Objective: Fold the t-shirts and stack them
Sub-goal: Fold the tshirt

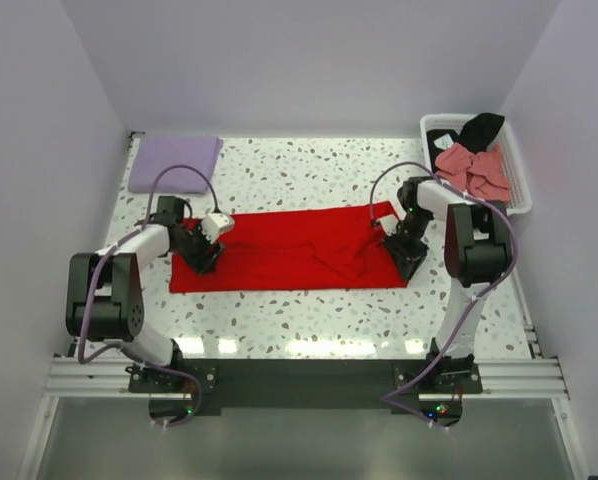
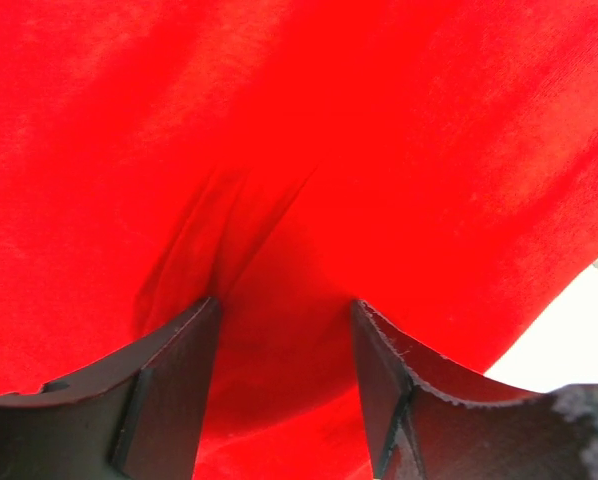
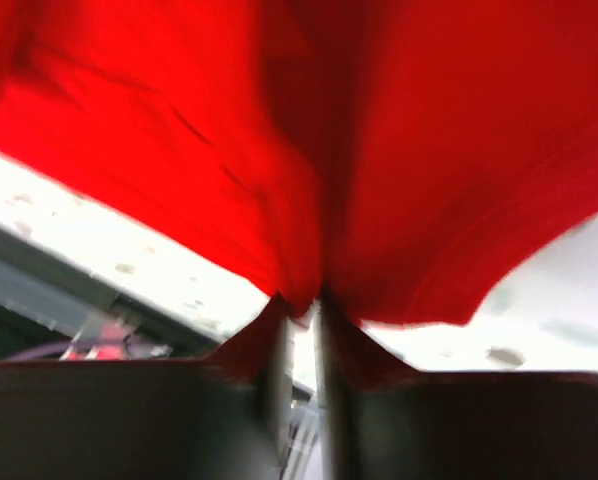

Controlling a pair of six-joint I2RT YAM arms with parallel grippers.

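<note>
— where's the red shirt (image 1: 289, 255)?

— on the desk (image 1: 309, 180), spread out as a long strip from side to side between the two arms. it looks folded lengthwise, with some creases bunched up toward its right end.

— and the arms?

— one at each end. the right claw (image 3: 299, 300) is clenched on the red shirt: the two fingers (image 3: 349, 400) are almost together and a pinch of red cloth sits right at their tips. that view is blurry, but you can see the speckled desk below the hem.

— the left one?

— the left claw (image 2: 284, 305) is down at the left end of the shirt. its fingers (image 2: 169, 380) stand apart, and red cloth fills the gap between them, with a pucker running up from the left finger. i can't tell whether it is actually squeezing the cloth or just sitting around it.

— any other shirts?

— a lavender shirt (image 1: 174, 163) lies folded flat at the far left corner of the desk, well apart from the red one. at the far right there's a white basket (image 1: 519, 180) with a crumpled pink shirt (image 1: 474, 170) in it and a black shirt (image 1: 479, 128) draped over its back edge.
</note>
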